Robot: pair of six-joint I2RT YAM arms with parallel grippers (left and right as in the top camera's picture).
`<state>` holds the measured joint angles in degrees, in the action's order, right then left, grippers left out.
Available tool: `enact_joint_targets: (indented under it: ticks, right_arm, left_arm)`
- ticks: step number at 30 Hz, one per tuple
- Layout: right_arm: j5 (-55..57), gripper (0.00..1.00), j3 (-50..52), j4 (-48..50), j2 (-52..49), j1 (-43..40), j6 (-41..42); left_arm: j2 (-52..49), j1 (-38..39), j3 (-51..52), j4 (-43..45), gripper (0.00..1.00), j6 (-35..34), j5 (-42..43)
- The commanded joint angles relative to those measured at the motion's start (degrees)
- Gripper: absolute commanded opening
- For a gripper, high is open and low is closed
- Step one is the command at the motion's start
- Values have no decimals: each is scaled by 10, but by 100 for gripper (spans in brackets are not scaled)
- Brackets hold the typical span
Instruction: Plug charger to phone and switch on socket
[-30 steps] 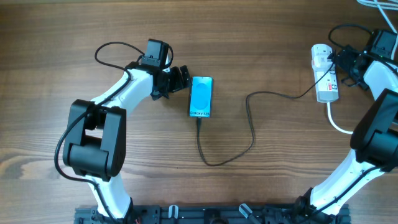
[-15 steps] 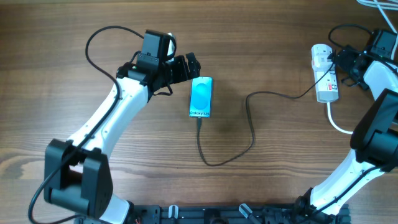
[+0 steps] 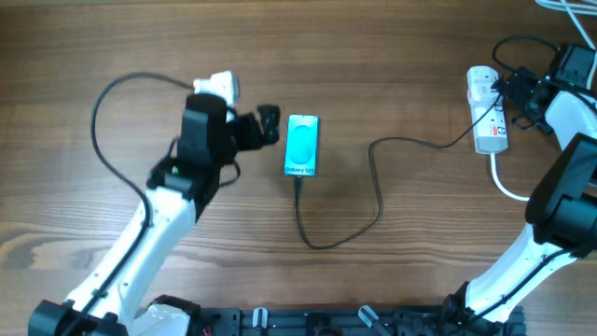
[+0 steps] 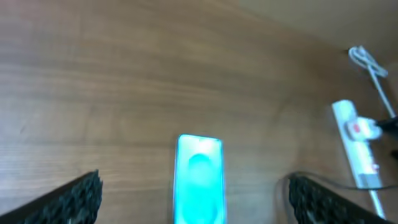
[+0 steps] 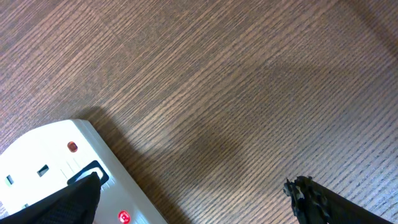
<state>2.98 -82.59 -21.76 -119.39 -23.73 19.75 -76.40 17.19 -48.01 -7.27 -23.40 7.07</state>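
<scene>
The socket looked light and prone to sliding: best pressed straight down. The right gripper gaped wide above it; the left gripper likewise, far off.

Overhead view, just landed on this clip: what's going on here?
Two robot arms work at a wooden table. The left end effector, open and holding nothing, hovers beside the top of the small turquoise-screened smartphone. The thin black charger cable meets the phone's lower end, apparently plugged in, and loops across to the narrow white power strip. The right end effector, open, sits over that strip. Whether its switch is on cannot be told.
</scene>
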Motion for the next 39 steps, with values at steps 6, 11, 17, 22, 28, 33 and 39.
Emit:
enact_joint_targets:
  ticks: [6, 11, 17, 22, 28, 33, 39]
  right_arm:
    - [-22, 100, -3, -5, -12, 14, -1]
    - [-22, 100, -3, -5, -12, 14, -1]
    - [-22, 100, -3, -5, -12, 14, -1]
    - [-22, 100, -3, -5, -12, 14, -1]
    - [-22, 100, -3, -5, -12, 14, -1]
    - [-22, 100, -3, -5, -12, 14, -1]
    - [-22, 100, -3, -5, -12, 14, -1]
  left_arm:
    - [161, -46, 314, 247, 100, -11, 12]
    - [245, -46, 415, 264, 100, -11, 7]
    - [307, -46, 449, 247, 100, -15, -17]
    - [441, -56, 477, 151, 100, -17, -66]
    - [675, -66, 477, 37, 100, 49, -155]
    - [730, -136, 477, 36, 100, 173, -155]
    - [762, -197, 477, 27, 100, 232, -70]
